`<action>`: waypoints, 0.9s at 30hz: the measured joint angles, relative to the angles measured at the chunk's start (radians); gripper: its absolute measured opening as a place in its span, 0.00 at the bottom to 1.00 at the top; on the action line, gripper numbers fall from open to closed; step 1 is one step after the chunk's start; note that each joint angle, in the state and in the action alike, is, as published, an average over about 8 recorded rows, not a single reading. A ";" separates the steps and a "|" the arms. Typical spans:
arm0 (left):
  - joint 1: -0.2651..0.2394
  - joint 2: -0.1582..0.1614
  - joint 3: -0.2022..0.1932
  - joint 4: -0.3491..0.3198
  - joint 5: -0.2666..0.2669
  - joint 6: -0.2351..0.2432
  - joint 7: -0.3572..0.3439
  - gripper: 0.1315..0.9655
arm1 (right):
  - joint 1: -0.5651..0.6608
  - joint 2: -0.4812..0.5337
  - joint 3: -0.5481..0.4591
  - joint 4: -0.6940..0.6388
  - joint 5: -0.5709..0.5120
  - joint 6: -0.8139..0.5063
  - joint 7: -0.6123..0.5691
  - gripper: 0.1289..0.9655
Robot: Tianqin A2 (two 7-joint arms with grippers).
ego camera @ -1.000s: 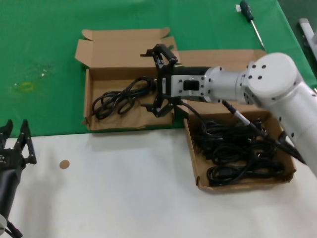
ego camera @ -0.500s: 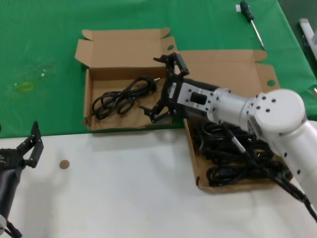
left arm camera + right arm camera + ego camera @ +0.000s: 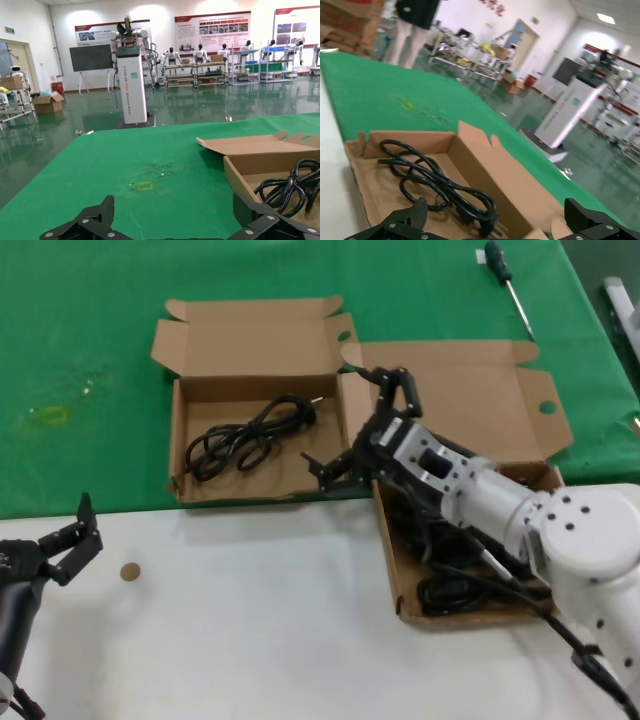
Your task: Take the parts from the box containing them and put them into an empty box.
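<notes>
A robot lab or demonstration hall, large and open. The left wrist view shows a glossy green floor (image 3: 210,102) running back to a white wall hung with poster boards (image 3: 212,27) at 12 o'clock, a dark screen (image 3: 90,57) on a stand at 11 o'clock, and a tall white robot (image 3: 132,82). Humanoid robots (image 3: 200,52) stand in a row by metal shelving (image 3: 260,65) at 1 o'clock. Cardboard cartons (image 3: 46,103) sit on the floor at 10 o'clock. The work surface is a table under green cloth (image 3: 90,330), with a screwdriver (image 3: 507,285) at 1 o'clock.
</notes>
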 joint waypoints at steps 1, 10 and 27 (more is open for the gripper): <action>0.000 0.000 0.000 0.000 0.000 0.000 0.000 0.73 | -0.014 0.001 0.007 0.011 0.005 0.010 0.008 1.00; 0.000 0.000 0.000 0.000 0.000 0.000 0.000 0.88 | -0.141 0.009 0.067 0.111 0.053 0.101 0.077 1.00; 0.000 0.000 0.000 0.000 0.000 0.000 0.000 1.00 | -0.382 0.023 0.181 0.302 0.143 0.272 0.208 1.00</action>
